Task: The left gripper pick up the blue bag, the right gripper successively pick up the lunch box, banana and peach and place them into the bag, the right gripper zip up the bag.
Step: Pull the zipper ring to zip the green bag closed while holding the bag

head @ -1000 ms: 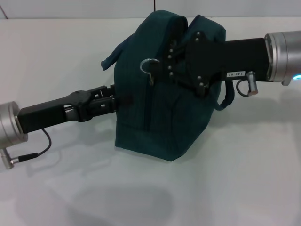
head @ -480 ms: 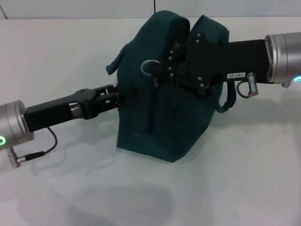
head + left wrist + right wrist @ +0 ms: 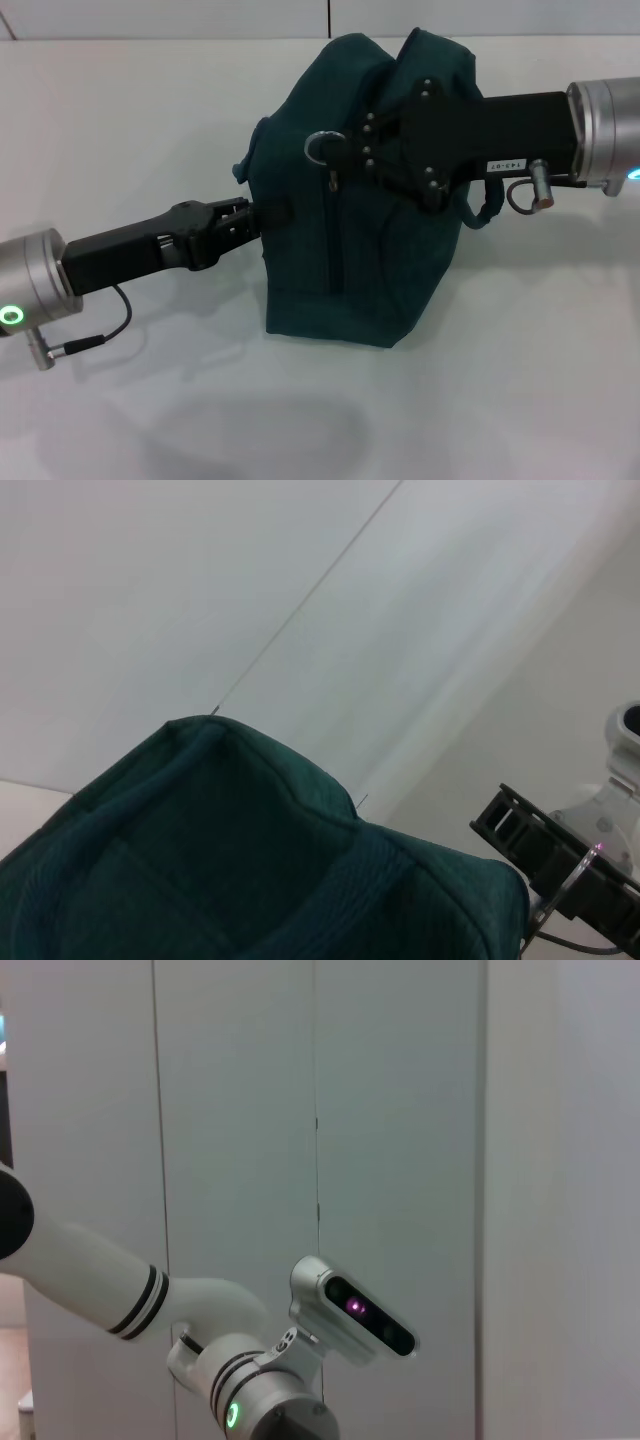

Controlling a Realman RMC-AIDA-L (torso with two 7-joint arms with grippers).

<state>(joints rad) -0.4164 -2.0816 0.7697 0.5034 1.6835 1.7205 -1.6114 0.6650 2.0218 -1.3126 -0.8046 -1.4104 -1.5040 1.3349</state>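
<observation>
You have the dark teal-blue fabric bag (image 3: 350,200) standing upright on the white bench (image 3: 520,400), toward the far edge and roughly midway between the side edges. Its top is bunched into two soft peaks, and a zip line runs down the near face.

Your left gripper (image 3: 262,214) reaches in from the left edge and presses against the bag's left side, its fingers closing on the fabric there. The left wrist view shows the bag's rounded top (image 3: 240,870) filling the lower part of that picture, with the white wall behind it.

Your right gripper (image 3: 335,158) comes in from the right edge, lying across the upper part of the bag. Its tips sit at the metal zip-pull ring (image 3: 322,146) near the top of the zip; the fingers are closed on it. A loop of blue bag strap (image 3: 487,208) hangs just below the right arm.
</observation>
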